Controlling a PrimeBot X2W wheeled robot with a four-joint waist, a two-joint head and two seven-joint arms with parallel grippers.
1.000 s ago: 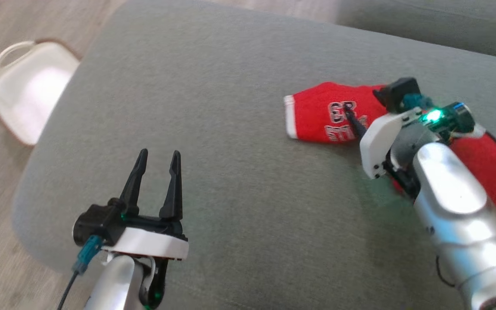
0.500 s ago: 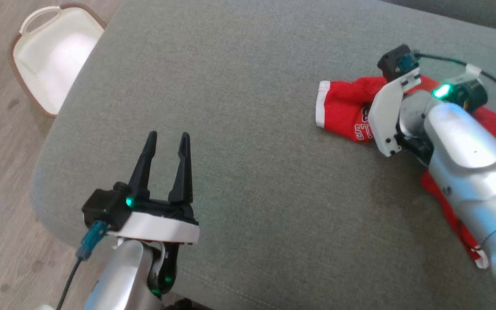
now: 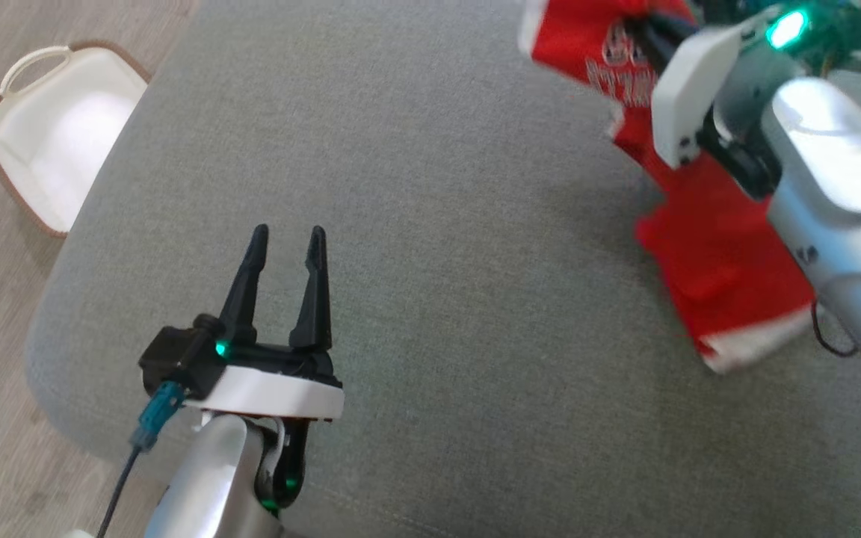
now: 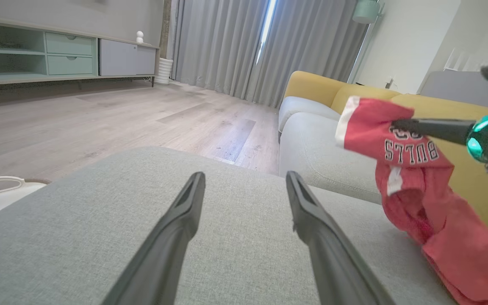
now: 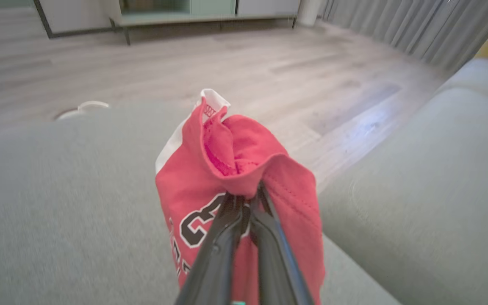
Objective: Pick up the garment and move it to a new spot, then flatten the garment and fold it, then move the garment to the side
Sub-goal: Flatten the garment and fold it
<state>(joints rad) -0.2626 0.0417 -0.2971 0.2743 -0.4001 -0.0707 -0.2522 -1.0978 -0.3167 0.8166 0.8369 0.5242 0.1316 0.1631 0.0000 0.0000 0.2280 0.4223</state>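
The garment [image 3: 714,246] is red with white trim and dark lettering. My right gripper [image 3: 646,33] is shut on a bunch of its cloth near the lettering, at the top right of the head view. The right wrist view shows the fingers pinched together in a fold of the garment [image 5: 244,169], the right gripper [image 5: 247,199] holding it above the cushion. From the left wrist view the garment [image 4: 413,169] hangs down, its lower end trailing on the grey cushion [image 3: 438,224]. My left gripper [image 3: 286,235] stands open over the cushion's near left part, with nothing between its fingers [image 4: 184,220].
A white basket [image 3: 57,134] with a brown rim stands on the wooden floor left of the cushion. A yellow sofa [image 4: 311,87] with grey seat cushions [image 4: 311,144] lies beyond the garment. A low cabinet [image 4: 70,55] lines the far wall.
My right gripper has shut on the garment and raised it off the cushion, so that it now hangs. The head camera has shifted. The left gripper stays open in place.
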